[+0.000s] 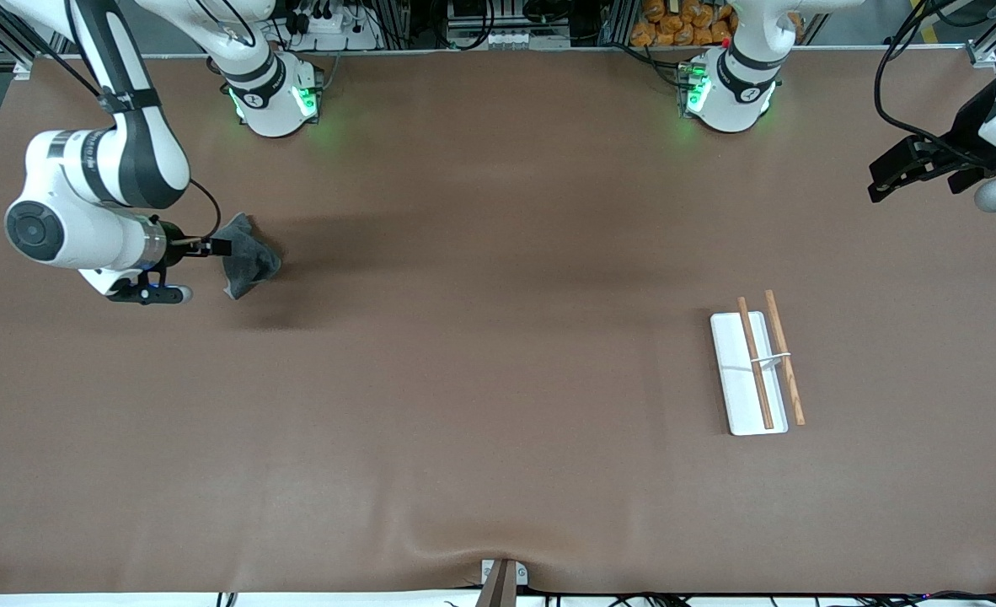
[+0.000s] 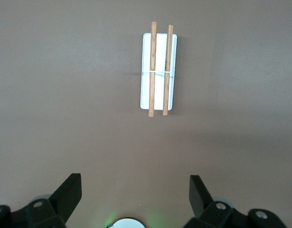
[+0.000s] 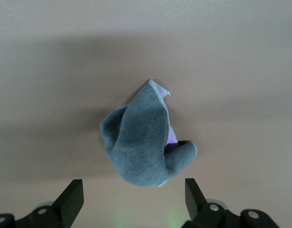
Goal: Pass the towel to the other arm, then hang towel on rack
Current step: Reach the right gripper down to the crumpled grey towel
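Counter [image 1: 498, 421]: brown and bare where I look, with the two task things well apart, one toward each arm's end.
Rack [image 1: 751, 375]: white base plate with two wooden rods lying along it, toward the left arm's end and nearer the front camera than the towel.
Towel [image 1: 248, 257]: bunched in a soft heap toward the right arm's end, grey face out, a sliver of purple showing in the right wrist view [image 3: 146, 142].
Handling: I judge it light and limp (it will sag and drape, not hold shape); I would pinch the raised peak or a hemmed corner so that enough cloth hangs free for the handover.
Right gripper [image 1: 216, 247]: still well above the table, jaws wide but not yet down around the heap, nothing clamped that I can see.
Left gripper [image 1: 919, 173]: waiting above the counter's edge at its own end, jaws fully spread and empty.
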